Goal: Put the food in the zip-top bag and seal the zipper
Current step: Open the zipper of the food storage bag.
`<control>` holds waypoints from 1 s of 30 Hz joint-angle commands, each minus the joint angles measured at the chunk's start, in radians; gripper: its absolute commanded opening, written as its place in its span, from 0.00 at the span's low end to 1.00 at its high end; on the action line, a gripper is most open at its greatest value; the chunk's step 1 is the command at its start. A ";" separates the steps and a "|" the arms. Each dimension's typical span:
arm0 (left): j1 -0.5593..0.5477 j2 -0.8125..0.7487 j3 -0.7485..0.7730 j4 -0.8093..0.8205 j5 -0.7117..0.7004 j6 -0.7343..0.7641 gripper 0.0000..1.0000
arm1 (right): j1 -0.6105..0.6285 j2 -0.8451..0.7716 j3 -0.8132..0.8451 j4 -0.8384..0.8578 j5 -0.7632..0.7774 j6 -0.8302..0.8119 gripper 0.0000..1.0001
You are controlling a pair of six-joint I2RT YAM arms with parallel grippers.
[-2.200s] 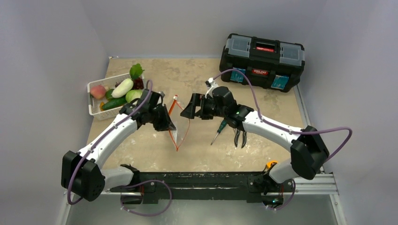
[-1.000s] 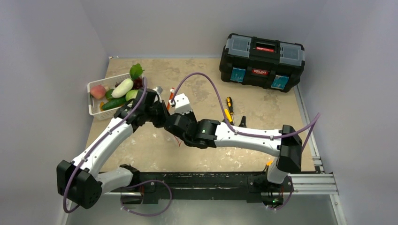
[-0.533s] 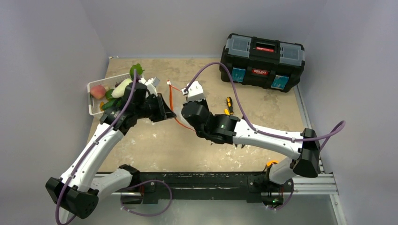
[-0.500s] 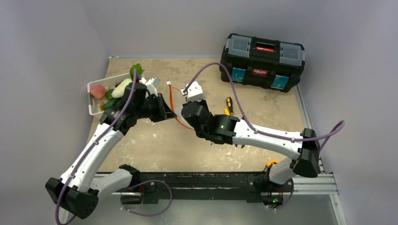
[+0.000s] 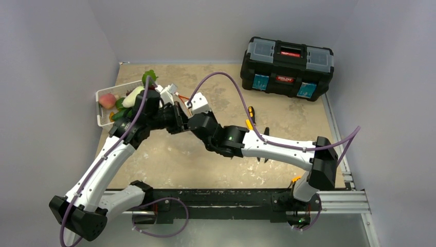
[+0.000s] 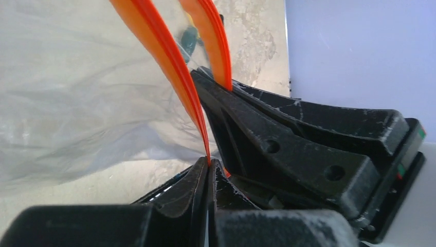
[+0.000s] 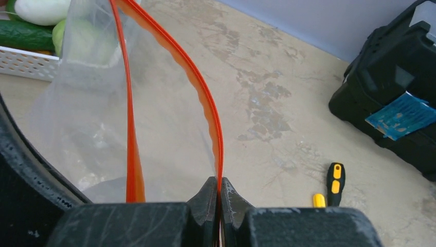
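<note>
The clear zip-top bag (image 6: pixel 77 103) hangs between both arms beside the basket, its mouth parted. My left gripper (image 6: pixel 208 163) is shut on one orange-red strip of the zipper (image 6: pixel 169 56). My right gripper (image 7: pixel 219 189) is shut on the other strip of the zipper (image 7: pixel 205 103). From above, the left gripper (image 5: pixel 178 113) and right gripper (image 5: pixel 192 120) nearly touch, with a bit of the zipper (image 5: pixel 181 96) showing. The food lies in the white basket (image 5: pixel 103 121): a peach (image 5: pixel 107 99), a cucumber (image 7: pixel 25 33), a pale vegetable (image 7: pixel 41 10), and a green round fruit (image 7: pixel 82 41) seen through the bag.
A black toolbox (image 5: pixel 287 67) stands at the back right. Yellow-handled screwdrivers (image 7: pixel 335 182) lie on the table behind my right arm. The grey side wall runs close behind the basket on the left.
My right gripper has swung left up against the left gripper, narrowing the bag's mouth. Over the last two seconds my left arm raised the bag and my right gripper closed on its zipper.
</note>
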 commanded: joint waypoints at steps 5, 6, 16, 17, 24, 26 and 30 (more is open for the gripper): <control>-0.014 -0.060 -0.025 -0.091 -0.202 0.050 0.23 | 0.009 -0.040 0.018 0.080 -0.072 -0.012 0.00; -0.014 -0.054 -0.026 -0.087 -0.198 0.049 0.26 | 0.010 -0.040 0.018 0.081 -0.076 -0.011 0.00; -0.016 0.009 -0.014 -0.051 -0.165 0.059 0.34 | 0.019 -0.045 0.015 0.106 -0.104 -0.048 0.00; -0.016 0.013 -0.014 -0.050 -0.166 0.060 0.33 | 0.019 -0.044 0.015 0.108 -0.109 -0.051 0.00; -0.021 0.030 -0.001 -0.056 -0.154 0.088 0.10 | 0.020 -0.033 0.018 0.113 -0.077 -0.065 0.00; -0.022 0.025 -0.002 -0.054 -0.141 0.098 0.00 | 0.019 -0.023 0.018 0.126 -0.058 -0.090 0.00; -0.027 -0.002 -0.015 -0.041 -0.136 0.095 0.00 | -0.005 0.026 0.047 0.133 0.059 -0.189 0.00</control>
